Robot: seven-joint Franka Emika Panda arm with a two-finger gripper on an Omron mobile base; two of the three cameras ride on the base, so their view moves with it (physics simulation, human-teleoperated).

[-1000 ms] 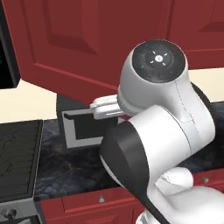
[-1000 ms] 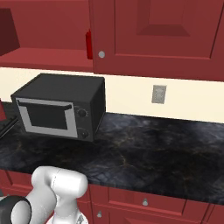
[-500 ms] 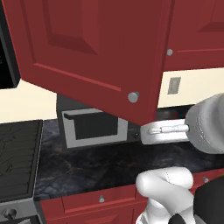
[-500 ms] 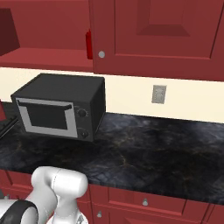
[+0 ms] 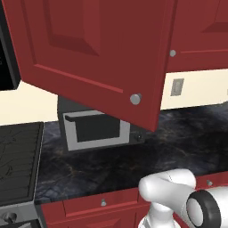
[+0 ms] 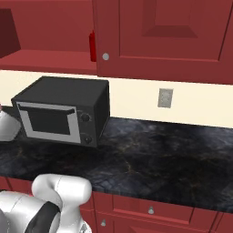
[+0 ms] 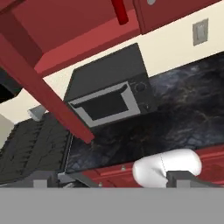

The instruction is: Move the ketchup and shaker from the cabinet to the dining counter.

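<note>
The cabinet (image 6: pixel 45 61) stands with its left door (image 5: pixel 98 44) swung open and its red shelf bare in front. The ketchup (image 6: pixel 92 45) is a slim red bottle at the right end of the shelf, half hidden behind the edge of the shut door. In the hand view the ketchup (image 7: pixel 119 11) sits at the top, far above my gripper (image 7: pixel 111 178). The gripper is open, its dark fingertips (image 7: pixel 180 177) wide apart with nothing between them. The shaker is hidden. The dining counter is out of view.
A grey microwave (image 6: pixel 63 111) stands on the black marbled counter (image 6: pixel 159 154) under the cabinet. A stove (image 5: pixel 18 164) lies to its left, and part of my pale hand (image 6: pixel 7 125) at the left edge. The open door's edge (image 7: pixel 43 92) juts out over the counter. A wall outlet (image 6: pixel 165 98) is on the backsplash.
My arm has swung down and to the right, away from the open cabinet door, and now sits low in front of the drawers. The door stays open.
</note>
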